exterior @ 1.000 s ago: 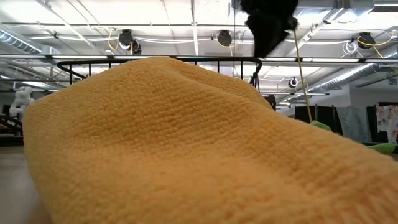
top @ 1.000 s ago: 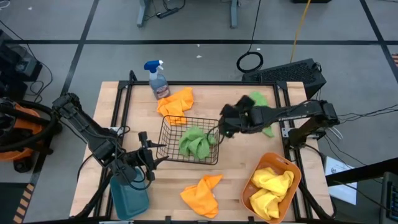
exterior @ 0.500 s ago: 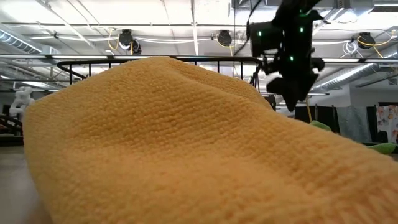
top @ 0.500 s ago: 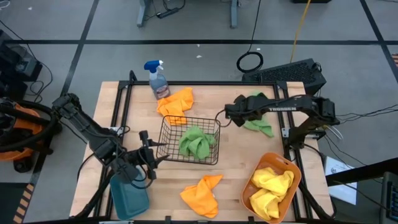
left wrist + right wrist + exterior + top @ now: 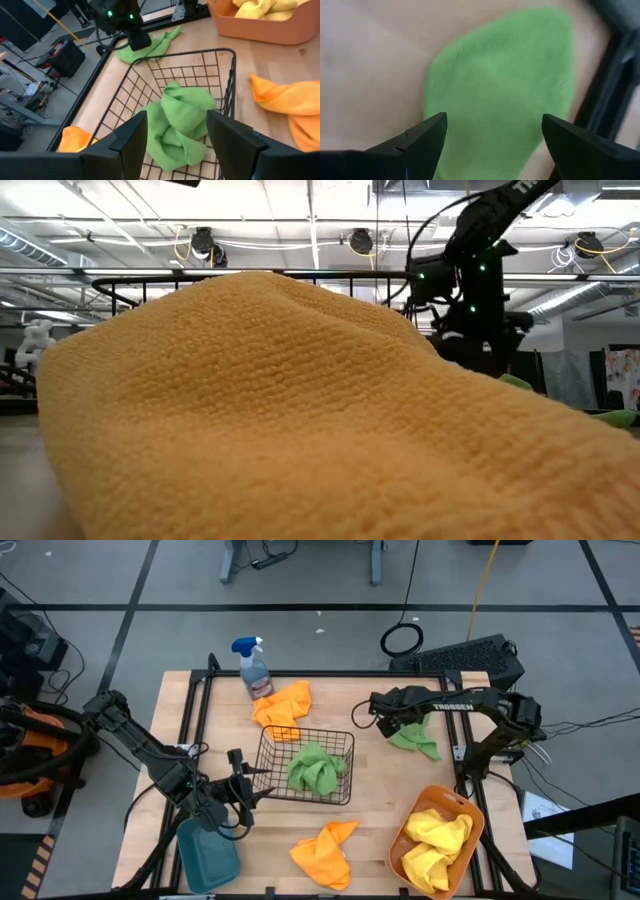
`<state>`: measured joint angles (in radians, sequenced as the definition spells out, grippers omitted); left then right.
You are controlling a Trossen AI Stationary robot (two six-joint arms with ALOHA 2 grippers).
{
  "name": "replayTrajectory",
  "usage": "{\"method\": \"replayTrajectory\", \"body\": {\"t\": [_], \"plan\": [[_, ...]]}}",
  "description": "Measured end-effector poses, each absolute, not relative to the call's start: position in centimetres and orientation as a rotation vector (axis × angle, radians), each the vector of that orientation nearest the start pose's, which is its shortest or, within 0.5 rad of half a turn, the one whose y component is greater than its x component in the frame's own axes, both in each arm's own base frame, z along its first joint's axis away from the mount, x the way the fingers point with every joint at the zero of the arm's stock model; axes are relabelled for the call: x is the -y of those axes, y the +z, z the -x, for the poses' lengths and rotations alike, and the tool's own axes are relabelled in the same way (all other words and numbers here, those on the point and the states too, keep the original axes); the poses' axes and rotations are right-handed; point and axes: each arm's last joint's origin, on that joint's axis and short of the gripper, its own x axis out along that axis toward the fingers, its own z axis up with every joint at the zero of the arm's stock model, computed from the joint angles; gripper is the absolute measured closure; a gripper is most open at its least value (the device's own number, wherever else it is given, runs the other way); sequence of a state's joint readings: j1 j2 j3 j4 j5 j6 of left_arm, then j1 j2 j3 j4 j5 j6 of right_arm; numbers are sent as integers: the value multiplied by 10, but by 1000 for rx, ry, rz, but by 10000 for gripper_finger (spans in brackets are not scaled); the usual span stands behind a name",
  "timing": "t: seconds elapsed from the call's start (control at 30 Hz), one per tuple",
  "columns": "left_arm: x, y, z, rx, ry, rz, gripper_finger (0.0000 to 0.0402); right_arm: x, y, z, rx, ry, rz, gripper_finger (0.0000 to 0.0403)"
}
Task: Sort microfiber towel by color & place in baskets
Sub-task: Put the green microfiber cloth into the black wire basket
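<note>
The step in hand is picking up the loose green towel (image 5: 415, 738) at the tabletop's far right. The right claw (image 5: 490, 145) hangs just above it, spread wide and empty; next it should descend and close. The left claw (image 5: 176, 137), half-open and empty, waits beside the wire basket (image 5: 345, 741).

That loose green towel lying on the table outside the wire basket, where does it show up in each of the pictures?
High view: green towel, under the right claw.
Low view: a green sliver at the right edge.
Left wrist view: beyond the wire basket, by the right claw.
Right wrist view: fills the middle.
Shared landmark: the right claw.
</note>
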<state>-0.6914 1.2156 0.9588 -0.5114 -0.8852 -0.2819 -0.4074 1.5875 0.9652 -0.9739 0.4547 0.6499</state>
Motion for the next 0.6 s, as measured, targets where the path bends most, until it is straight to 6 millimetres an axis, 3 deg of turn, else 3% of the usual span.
{"method": "replayTrajectory", "body": {"t": [0.2,0.43,0.6], "plan": [[138,288,-202,-505,243,-268,192,104,158,-217,-1451,-1087,-515,90],[136,288,-203,-502,252,-260,192,97,133,-205,-1435,-1048,-573,92],[136,289,-204,-493,249,-249,192,96,130,-204,-1421,-1049,-594,155]]}}
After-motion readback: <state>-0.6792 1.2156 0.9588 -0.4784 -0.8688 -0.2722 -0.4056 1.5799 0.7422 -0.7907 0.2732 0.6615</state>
